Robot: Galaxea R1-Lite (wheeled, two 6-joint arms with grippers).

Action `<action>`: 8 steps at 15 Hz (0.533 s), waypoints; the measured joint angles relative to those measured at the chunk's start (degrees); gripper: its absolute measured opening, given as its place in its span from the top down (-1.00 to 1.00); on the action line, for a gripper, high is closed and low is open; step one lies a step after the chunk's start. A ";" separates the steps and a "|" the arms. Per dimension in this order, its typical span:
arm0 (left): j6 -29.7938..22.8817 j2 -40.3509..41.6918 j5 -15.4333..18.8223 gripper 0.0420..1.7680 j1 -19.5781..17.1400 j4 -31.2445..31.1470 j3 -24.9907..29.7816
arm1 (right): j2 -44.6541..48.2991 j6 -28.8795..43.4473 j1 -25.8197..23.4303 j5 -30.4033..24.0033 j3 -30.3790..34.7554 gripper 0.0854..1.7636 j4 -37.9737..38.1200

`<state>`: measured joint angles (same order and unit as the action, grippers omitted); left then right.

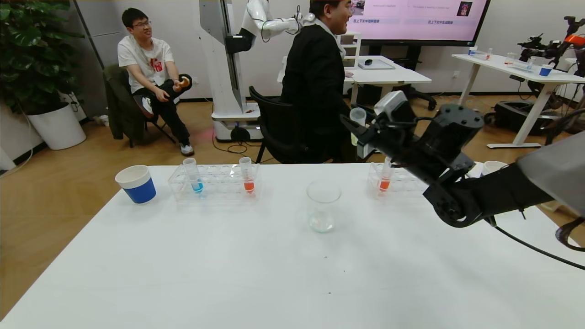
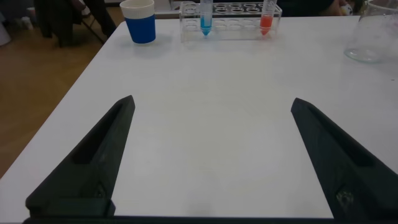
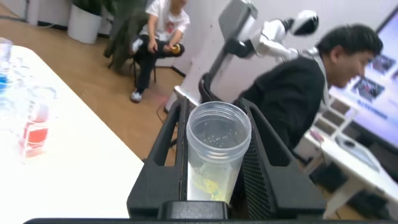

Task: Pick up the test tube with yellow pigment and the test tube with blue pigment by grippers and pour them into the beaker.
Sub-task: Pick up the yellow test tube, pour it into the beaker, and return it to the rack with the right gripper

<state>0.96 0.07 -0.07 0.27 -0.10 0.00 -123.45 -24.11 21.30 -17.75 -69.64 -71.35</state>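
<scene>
My right gripper [image 1: 355, 125] is shut on the test tube with yellow pigment [image 1: 358, 122], held in the air above the table's far right, up and to the right of the beaker [image 1: 323, 205]. In the right wrist view the tube [image 3: 214, 155] sits upright between the two fingers, mouth open, yellow liquid at its bottom. The test tube with blue pigment [image 1: 195, 176] stands in the left rack [image 1: 215, 183]. My left gripper [image 2: 212, 101] is open low over bare table, facing the blue tube [image 2: 206, 17] and beaker [image 2: 375, 34] farther off; it is outside the head view.
An orange-tipped tube [image 1: 247, 176] shares the left rack. A blue-and-white paper cup [image 1: 136, 183] stands left of it. A second rack [image 1: 402, 182] at the far right holds another orange tube [image 1: 385, 179]. A white cup [image 1: 493, 167] sits behind my right arm.
</scene>
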 joint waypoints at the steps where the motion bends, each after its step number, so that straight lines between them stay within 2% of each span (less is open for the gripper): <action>1: 0.02 0.00 0.00 -0.98 0.00 0.00 0.00 | -1.33 -2.27 0.76 -1.68 0.00 0.49 -2.21; 3: -0.02 0.00 0.00 -0.98 0.00 0.00 0.00 | -3.84 -6.45 1.55 -4.82 0.29 0.49 -5.55; 8: 0.00 0.00 0.00 -0.98 0.00 0.00 0.00 | -6.75 -15.36 1.60 -11.08 1.65 0.49 -7.75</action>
<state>0.96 0.07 -0.07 0.27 -0.10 0.00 -130.21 -39.47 22.89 -28.83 -68.00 -79.10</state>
